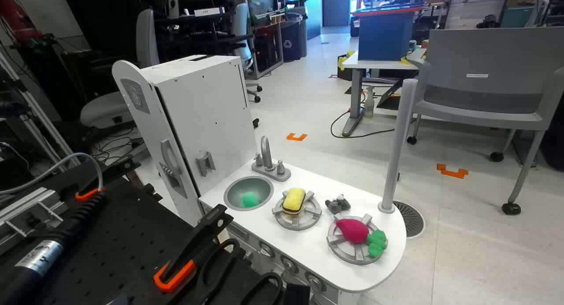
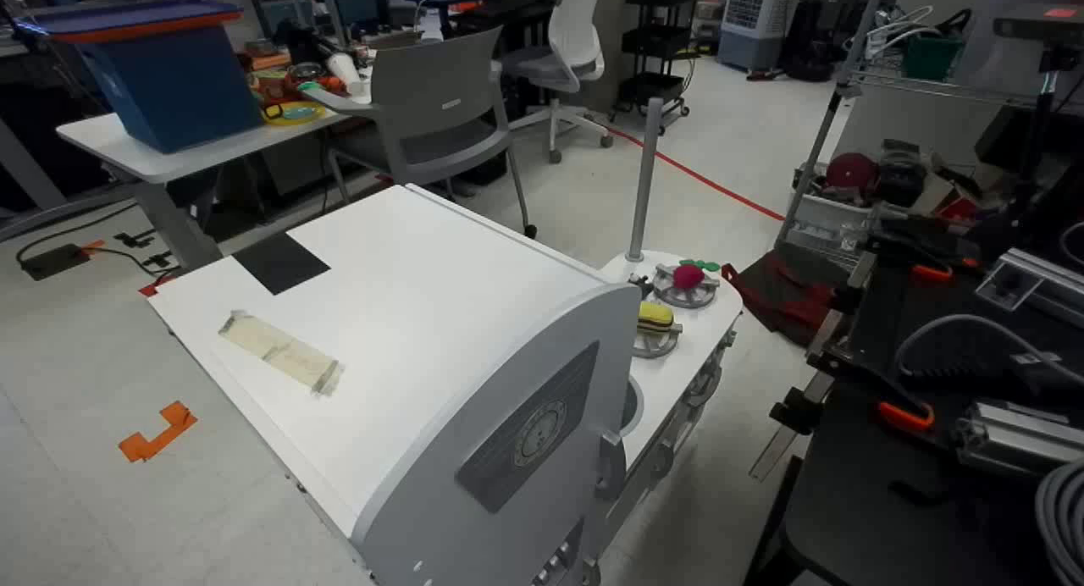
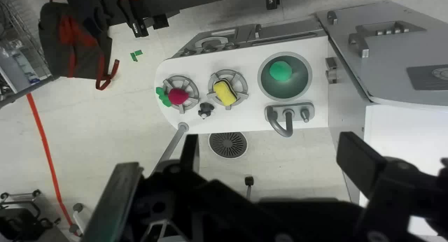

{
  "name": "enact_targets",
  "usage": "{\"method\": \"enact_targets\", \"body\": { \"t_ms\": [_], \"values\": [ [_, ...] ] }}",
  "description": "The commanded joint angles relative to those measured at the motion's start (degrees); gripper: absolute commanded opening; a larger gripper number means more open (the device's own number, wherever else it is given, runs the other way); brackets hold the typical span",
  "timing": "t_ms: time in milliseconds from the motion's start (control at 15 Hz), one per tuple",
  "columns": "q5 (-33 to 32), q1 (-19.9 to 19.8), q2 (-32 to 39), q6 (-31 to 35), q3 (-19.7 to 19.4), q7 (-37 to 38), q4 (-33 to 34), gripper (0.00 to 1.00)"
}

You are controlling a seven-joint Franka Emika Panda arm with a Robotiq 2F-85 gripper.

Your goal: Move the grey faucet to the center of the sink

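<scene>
The grey faucet (image 1: 267, 157) stands upright on its flat base at the back edge of the white counter, behind the sink (image 1: 227, 192). In the wrist view the faucet (image 3: 288, 121) has its spout curved left, toward the burner side, with its tip in line with the left knob. The sink (image 3: 285, 90) is a round basin with a green round thing (image 3: 280, 70) in it. In an exterior view the sink (image 2: 633, 404) is mostly hidden and the faucet is hidden. My gripper (image 3: 269, 147) is open and empty, away from the faucet. It is out of both exterior views.
A yellow toy sponge (image 3: 225, 92) and a pink toy vegetable (image 3: 178, 95) lie on grey burners. A small grey toy (image 3: 205, 109) lies near them. A grey pole (image 1: 401, 142) rises from the counter. A tall white cabinet (image 1: 207, 106) borders the sink. A black table (image 1: 105, 243) stands in front.
</scene>
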State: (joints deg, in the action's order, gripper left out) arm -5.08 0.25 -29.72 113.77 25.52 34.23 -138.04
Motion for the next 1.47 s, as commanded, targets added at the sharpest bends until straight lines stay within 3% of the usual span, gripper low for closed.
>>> {"method": "enact_targets", "body": {
  "t_ms": [0, 400, 667, 1000, 1200, 1400],
  "values": [
    [-1.20, 2.22, 0.55, -0.23, -1.90, 0.99, 0.21, 1.00],
    [-1.20, 2.22, 0.55, -0.23, -1.90, 0.99, 0.35, 1.00],
    [-5.97, -0.28, 4.96, 2.20, -1.88, 2.90, 2.46, 1.00],
    [-17.33, -4.31, 19.11, 5.97, -3.98, 8.45, 9.75, 1.00],
    [-21.88, -3.22, 28.43, 8.48, -8.14, 7.80, 14.06, 1.00],
    [-21.77, -1.05, 39.05, 13.15, -13.27, 4.72, 18.71, 1.00]
  ]
}}
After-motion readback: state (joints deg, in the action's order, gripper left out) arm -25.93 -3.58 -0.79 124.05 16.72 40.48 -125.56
